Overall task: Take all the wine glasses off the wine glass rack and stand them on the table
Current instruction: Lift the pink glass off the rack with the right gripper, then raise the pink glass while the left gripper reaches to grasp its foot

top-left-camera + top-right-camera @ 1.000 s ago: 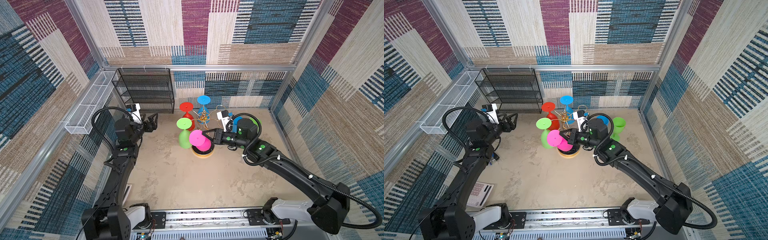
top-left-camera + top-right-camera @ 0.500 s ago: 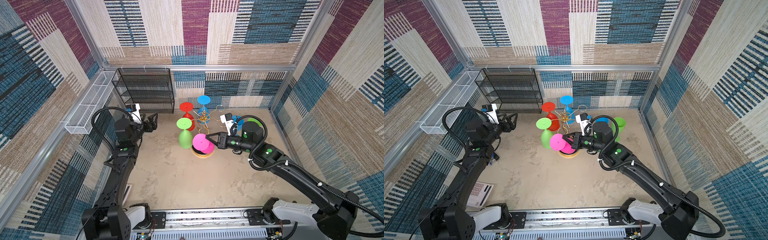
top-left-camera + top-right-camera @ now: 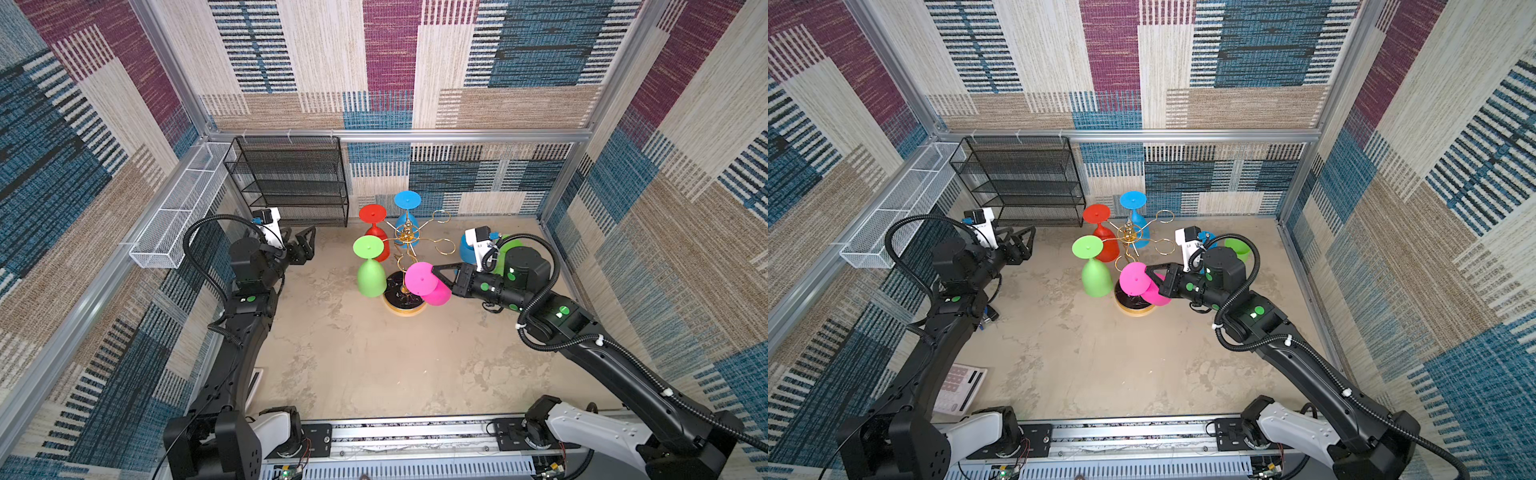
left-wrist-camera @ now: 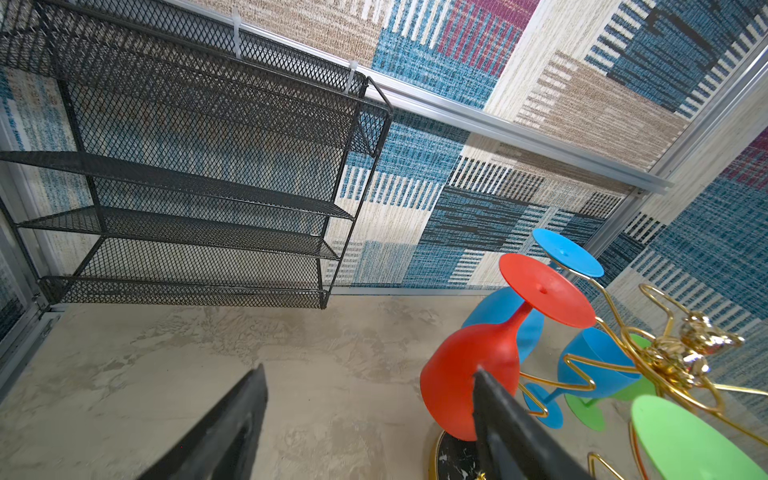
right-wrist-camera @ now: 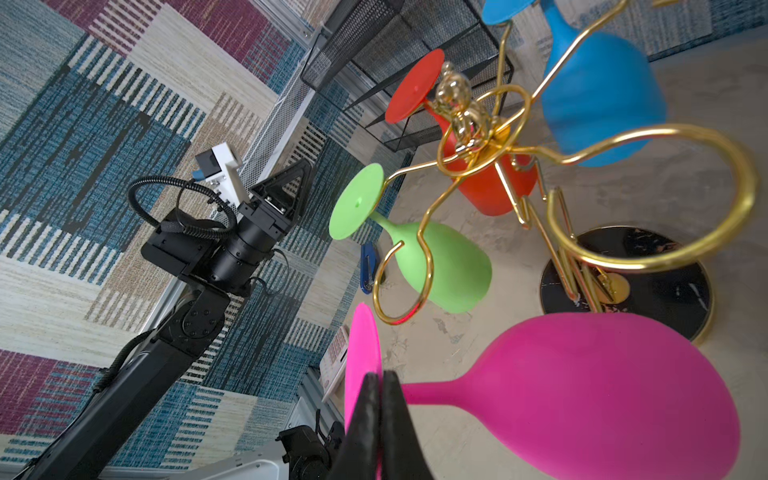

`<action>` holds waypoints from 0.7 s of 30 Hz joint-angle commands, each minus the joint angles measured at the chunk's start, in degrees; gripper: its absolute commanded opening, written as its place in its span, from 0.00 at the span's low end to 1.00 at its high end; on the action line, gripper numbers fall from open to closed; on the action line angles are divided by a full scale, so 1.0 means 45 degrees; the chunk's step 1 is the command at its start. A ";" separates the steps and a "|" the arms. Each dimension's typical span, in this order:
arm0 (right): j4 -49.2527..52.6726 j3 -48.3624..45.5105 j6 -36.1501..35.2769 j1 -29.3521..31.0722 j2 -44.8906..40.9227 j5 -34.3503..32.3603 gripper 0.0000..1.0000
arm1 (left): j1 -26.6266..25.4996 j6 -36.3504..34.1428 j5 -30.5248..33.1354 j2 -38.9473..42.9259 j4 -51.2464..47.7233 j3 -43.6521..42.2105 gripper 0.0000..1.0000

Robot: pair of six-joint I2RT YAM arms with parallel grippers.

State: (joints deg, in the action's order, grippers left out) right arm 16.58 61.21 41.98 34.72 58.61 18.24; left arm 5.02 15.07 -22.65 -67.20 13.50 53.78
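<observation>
Pink wine glass [image 5: 582, 399], probably light matte plastic, is hanging by its thin foot, right gripper [image 5: 379, 380] pinching tight there.

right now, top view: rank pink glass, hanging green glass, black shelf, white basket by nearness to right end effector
1. pink glass, gripped by right end effector
2. hanging green glass, just left
3. black shelf, back left
4. white basket, left wall

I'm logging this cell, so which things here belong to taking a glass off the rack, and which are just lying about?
In the job: wine glass rack, pink wine glass, right gripper shut on its foot.
Lying about: black mesh shelf unit, white mesh basket, calculator.
</observation>
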 commanded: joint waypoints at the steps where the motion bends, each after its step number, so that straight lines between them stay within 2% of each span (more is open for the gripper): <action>1: 0.0123 -0.0067 0.0224 -0.0408 -0.0475 -0.0429 0.00 | 0.0056 0.0337 0.0152 0.0118 0.0629 -0.0051 0.79; 7: 0.0613 0.0487 -0.0185 -0.1168 -0.1011 -0.0889 0.00 | 0.0186 0.0766 0.0099 0.0397 0.0883 -0.0062 0.78; 12: 0.1318 0.1652 -0.1051 -0.1542 -0.0990 -0.1705 0.00 | 0.0326 0.1137 -0.0493 0.0563 0.0814 0.0320 0.76; 17: 0.1903 0.3291 -0.2066 -0.1729 -0.0529 -0.2419 0.00 | 0.0345 0.2071 -0.2158 0.0525 0.0496 0.1252 0.75; 21: 0.1915 0.4442 -0.2847 -0.1730 -0.0023 -0.2853 0.00 | 0.0350 0.3612 -0.4782 0.0252 0.1340 0.1842 0.73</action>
State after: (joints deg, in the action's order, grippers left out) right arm 25.17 78.96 33.06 26.94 57.47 8.25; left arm 6.52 24.62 -34.46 -65.39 15.49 60.45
